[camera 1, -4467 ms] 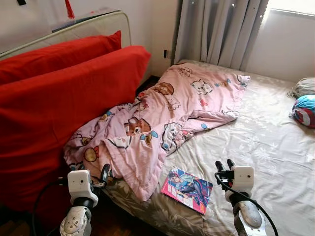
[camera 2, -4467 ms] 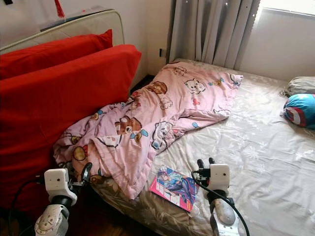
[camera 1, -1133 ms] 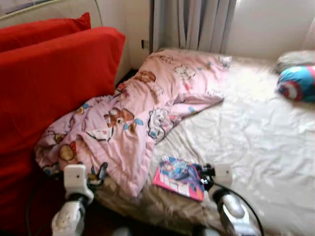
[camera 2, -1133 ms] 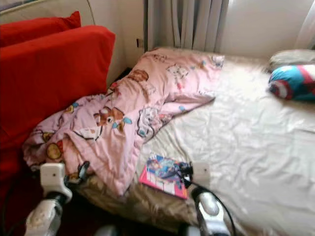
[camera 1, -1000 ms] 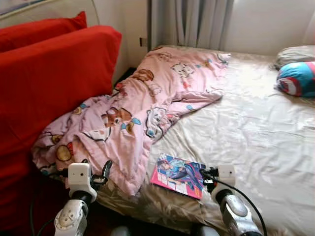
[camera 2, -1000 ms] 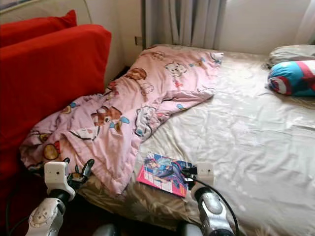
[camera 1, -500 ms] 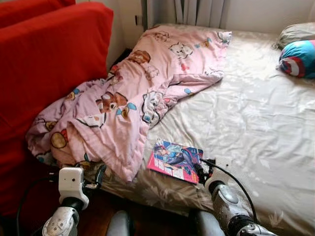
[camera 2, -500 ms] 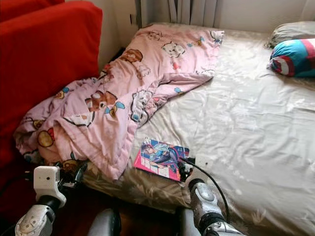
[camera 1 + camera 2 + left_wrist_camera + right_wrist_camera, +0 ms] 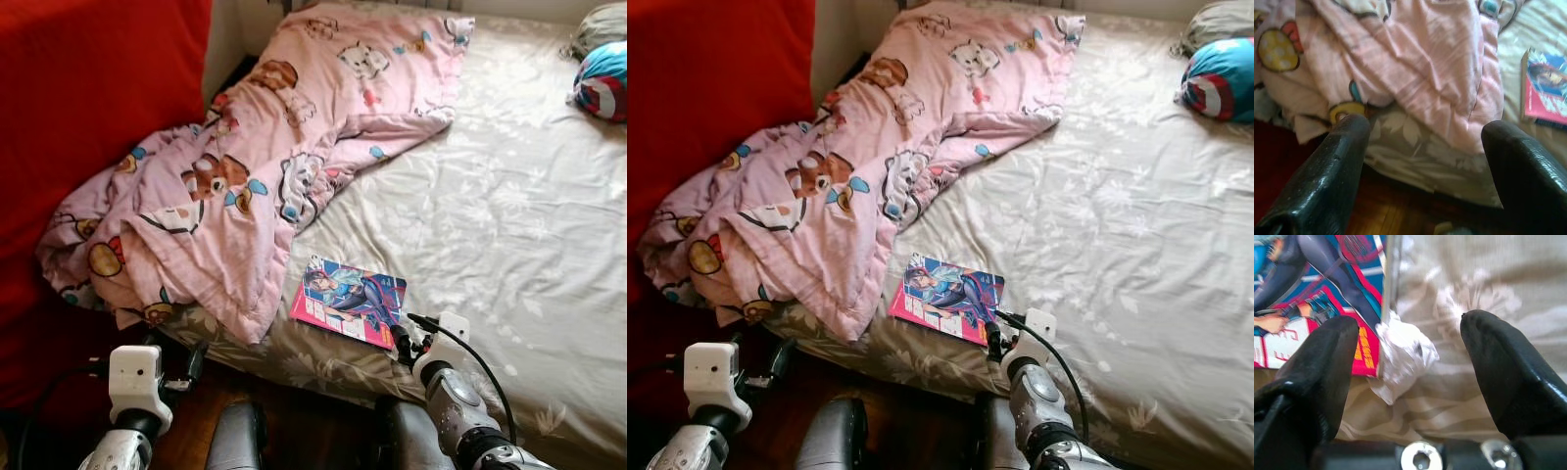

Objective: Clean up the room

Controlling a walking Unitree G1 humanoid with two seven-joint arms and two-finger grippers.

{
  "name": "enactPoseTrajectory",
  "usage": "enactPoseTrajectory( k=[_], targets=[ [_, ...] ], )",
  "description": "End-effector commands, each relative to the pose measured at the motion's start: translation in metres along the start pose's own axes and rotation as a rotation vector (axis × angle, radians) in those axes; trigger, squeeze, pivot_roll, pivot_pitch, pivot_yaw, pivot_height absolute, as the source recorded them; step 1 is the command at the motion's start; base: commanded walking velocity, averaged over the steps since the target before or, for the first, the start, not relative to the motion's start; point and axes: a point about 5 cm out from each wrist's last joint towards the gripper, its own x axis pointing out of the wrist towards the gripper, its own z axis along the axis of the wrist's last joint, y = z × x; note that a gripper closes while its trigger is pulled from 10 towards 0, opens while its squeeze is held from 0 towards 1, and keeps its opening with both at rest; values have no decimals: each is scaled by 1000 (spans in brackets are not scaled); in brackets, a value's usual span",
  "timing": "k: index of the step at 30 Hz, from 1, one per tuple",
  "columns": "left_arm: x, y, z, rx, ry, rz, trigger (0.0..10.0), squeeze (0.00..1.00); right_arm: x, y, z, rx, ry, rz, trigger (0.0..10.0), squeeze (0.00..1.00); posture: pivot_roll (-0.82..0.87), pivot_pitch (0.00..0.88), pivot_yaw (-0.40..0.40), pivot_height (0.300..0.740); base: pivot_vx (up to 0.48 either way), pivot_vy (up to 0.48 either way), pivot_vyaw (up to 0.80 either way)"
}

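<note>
Right gripper [image 9: 1405, 362] low over the near edge of the bed [image 9: 509, 225], fingers spread wide and holding nothing, aimed at a small crumpled white wad, probably a tissue [image 9: 1400, 355], that lies on the floral sheet touching the near right corner of the comic magazine [image 9: 351, 301]. In the right wrist view one finger [image 9: 1317, 367] sits over the magazine's pink cover margin and the other finger [image 9: 1503, 367] over bare sheet, with the wad between them. Judgement: the step in hand is picking up this scrap as litter. To do it well, come straight down so both tips land on the sheet either side of the wad, then close; the finger on the magazine side should slip off the cover edge first, or it may pinch the cover along with the tissue or push the magazine aside. The soft mattress will give, so press lightly, and watch for the sheet bunching into the grip. Light paper could slip out, so close fully before lifting. Left gripper [image 9: 1420, 161] also spread wide and empty, held low at the near left side of the bed, facing the rumpled pink cartoon-print quilt [image 9: 265, 166] where it overhangs the mattress edge above the wooden floor [image 9: 1400, 215]. Red upholstered block [image 9: 88, 108] stands at far left; a blue and red cushion [image 9: 602, 83] lies at far right.
</note>
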Motion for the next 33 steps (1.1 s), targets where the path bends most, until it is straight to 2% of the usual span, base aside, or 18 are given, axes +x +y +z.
enactPoseTrajectory(
  k=[1,8,9,10,11,19,24,33],
  targets=[
    [-6,2,-3,-14,25,13,10000,0,-2,-1,-8,24,36,0,10000,0,183,302,23,623,0,0,0],
    [-10,2,1,-6,28,25,10000,0,0,7,-9,31,51,59,10000,0,200,309,22,623,0,0,0],
    [-11,2,1,-4,29,25,10000,0,0,8,-9,32,53,61,4118,0,202,310,23,623,0,0,0],
    [-11,2,1,-4,30,26,10000,0,0,8,-9,33,53,61,4118,0,202,309,23,623,0,0,0],
    [-11,2,1,-3,31,26,10000,0,0,9,-9,32,55,63,0,0,202,309,23,623,0,0,0],
    [-9,2,4,4,30,35,10000,0,0,7,-8,21,53,64,0,0,215,314,23,623,0,0,0],
    [-11,10,6,15,31,52,10000,0,0,8,-10,26,57,58,0,0,219,314,27,623,0,0,0],
    [-2,13,7,18,27,59,10000,0,1,11,-7,29,49,61,0,0,218,298,28,623,0,0,0]
  ],
)
